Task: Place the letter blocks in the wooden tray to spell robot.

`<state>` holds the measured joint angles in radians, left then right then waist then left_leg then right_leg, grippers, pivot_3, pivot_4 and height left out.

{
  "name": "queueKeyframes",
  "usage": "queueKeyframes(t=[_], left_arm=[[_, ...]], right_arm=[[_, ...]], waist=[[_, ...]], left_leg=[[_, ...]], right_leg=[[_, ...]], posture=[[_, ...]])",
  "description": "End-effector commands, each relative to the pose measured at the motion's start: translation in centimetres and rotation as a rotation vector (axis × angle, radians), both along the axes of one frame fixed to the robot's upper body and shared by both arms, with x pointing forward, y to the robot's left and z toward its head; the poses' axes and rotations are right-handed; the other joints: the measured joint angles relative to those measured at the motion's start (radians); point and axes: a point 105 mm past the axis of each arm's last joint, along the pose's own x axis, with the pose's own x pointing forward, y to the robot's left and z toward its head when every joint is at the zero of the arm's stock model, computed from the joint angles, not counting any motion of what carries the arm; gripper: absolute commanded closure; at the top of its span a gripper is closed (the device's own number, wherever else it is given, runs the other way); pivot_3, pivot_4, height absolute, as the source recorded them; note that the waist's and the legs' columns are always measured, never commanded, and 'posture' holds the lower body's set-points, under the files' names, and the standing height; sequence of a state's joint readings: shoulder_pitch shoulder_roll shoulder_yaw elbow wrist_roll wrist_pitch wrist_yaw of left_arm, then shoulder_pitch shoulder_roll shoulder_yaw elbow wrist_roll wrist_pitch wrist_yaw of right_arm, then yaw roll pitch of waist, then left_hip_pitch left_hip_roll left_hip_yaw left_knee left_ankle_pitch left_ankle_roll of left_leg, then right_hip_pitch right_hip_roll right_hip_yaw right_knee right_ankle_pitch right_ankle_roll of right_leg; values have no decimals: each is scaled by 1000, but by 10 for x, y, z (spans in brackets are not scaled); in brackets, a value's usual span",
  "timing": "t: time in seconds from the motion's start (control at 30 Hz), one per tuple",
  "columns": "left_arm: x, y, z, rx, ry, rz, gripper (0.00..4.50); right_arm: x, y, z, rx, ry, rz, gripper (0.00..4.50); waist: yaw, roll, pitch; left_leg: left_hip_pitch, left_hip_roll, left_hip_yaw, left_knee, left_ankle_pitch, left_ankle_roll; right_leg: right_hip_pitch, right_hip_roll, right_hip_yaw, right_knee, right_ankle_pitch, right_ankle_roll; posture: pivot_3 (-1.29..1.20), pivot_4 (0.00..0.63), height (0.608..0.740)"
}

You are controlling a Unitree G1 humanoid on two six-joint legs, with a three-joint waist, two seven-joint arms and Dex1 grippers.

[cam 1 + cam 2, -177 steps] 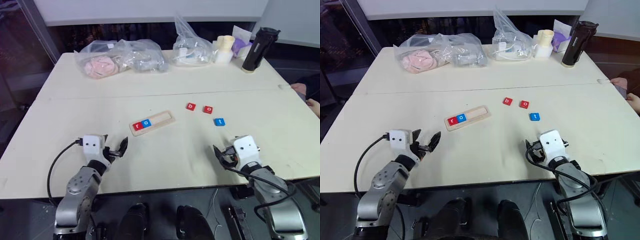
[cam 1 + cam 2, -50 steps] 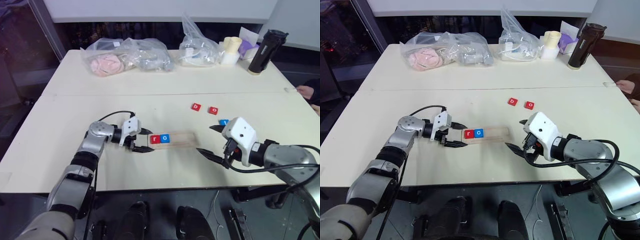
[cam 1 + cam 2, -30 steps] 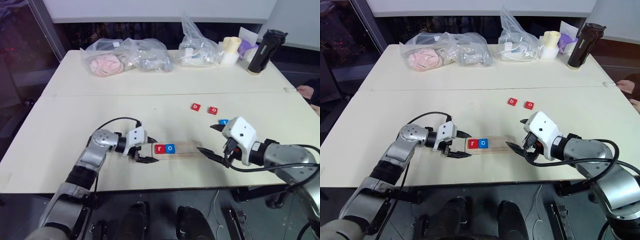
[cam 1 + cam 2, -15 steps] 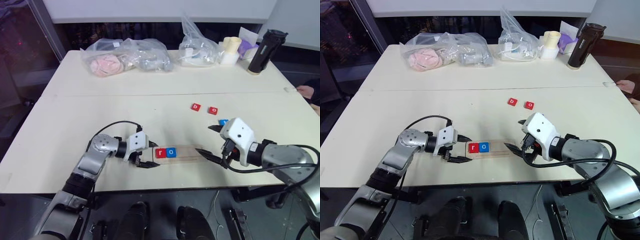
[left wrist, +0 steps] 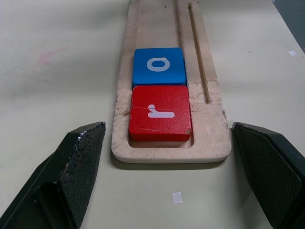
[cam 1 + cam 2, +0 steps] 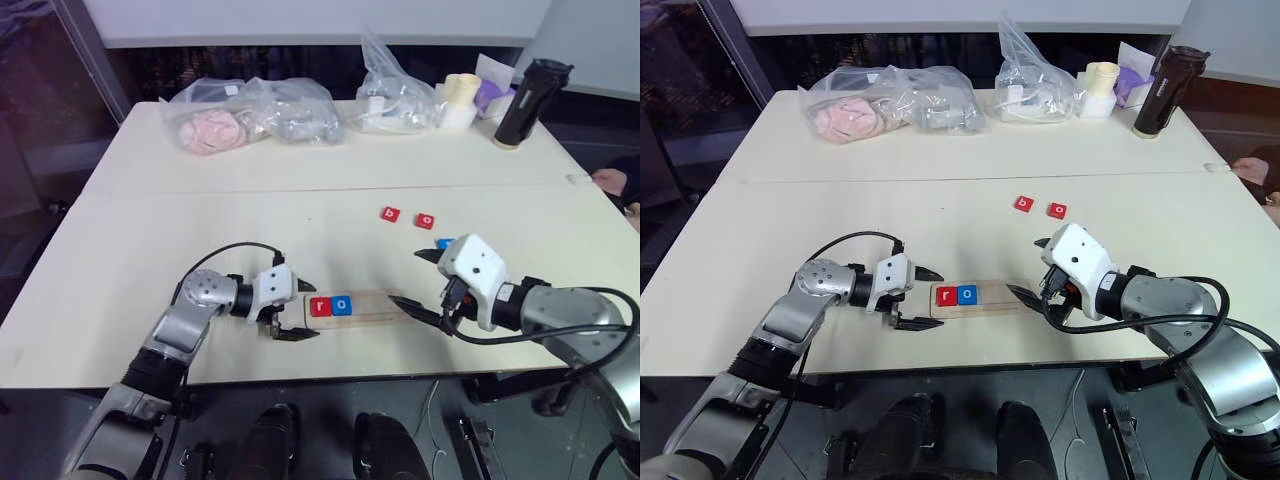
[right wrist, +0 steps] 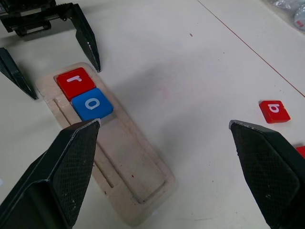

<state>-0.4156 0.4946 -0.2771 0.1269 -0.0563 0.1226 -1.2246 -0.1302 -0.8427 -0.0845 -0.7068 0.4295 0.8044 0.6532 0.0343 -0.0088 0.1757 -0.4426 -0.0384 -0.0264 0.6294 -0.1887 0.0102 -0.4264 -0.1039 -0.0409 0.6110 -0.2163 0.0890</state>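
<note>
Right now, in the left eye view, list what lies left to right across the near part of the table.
left gripper → red r block → blue o block → bare part of the tray → right gripper

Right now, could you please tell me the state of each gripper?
Left gripper: open, holding nothing, fingers either side of the wooden tray's end.
Right gripper: open, holding nothing, at the tray's other end.
</note>
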Motion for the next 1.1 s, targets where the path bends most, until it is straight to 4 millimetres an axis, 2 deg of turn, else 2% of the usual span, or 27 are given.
queueKeyframes(t=[0.03,0.17,0.3,0.43,0.63,0.7,0.77,0.87,1.1], left_arm=[[-12,33,-23,108,82,53,19],[-19,57,-21,126,92,102,19],[-24,67,-11,69,90,144,19],[-22,69,10,-31,76,196,19],[-22,71,45,-124,66,231,19],[-19,73,63,-163,45,257,19],[-18,73,73,-181,24,276,19],[-20,71,73,-171,8,285,19],[-26,65,70,-187,16,303,19]], right_arm=[[5,4,10,18,-53,8,0],[16,5,12,50,-70,-17,0],[46,0,11,57,-117,-126,0],[80,-7,12,74,-146,-289,0],[113,4,17,164,-126,-403,0],[139,13,14,239,-74,-519,0],[158,24,9,303,-14,-610,0],[178,37,1,343,32,-682,0],[199,46,-15,363,91,-793,0]], waist=[[-11,0,0],[-35,1,0],[-53,2,-1],[-49,3,0],[-43,3,2],[-49,3,2],[-53,3,3],[-48,4,3],[-53,6,4]], left_leg=[[0,1,0,-1,0,-1],[2,2,0,-3,-1,-1],[2,2,0,-3,-1,-1],[1,3,1,-3,-1,-1],[-3,2,2,-3,1,1],[-2,2,2,-2,1,1],[-2,2,3,-2,1,1],[-1,2,3,-3,1,1],[-1,1,5,-4,2,1]], right_leg=[[0,0,0,0,0,0],[-1,1,0,0,0,0],[-2,1,0,1,0,-1],[-4,0,-1,1,1,-3],[-7,0,-1,1,1,-3],[-7,0,-1,2,2,-3],[-7,1,-1,3,3,-4],[-7,3,-1,4,3,-5],[-7,5,0,4,3,-5]], posture=[[0,150,725],[0,150,725],[0,150,725],[0,150,725],[0,150,725],[0,150,725],[0,150,725],[0,150,725],[0,150,725]])
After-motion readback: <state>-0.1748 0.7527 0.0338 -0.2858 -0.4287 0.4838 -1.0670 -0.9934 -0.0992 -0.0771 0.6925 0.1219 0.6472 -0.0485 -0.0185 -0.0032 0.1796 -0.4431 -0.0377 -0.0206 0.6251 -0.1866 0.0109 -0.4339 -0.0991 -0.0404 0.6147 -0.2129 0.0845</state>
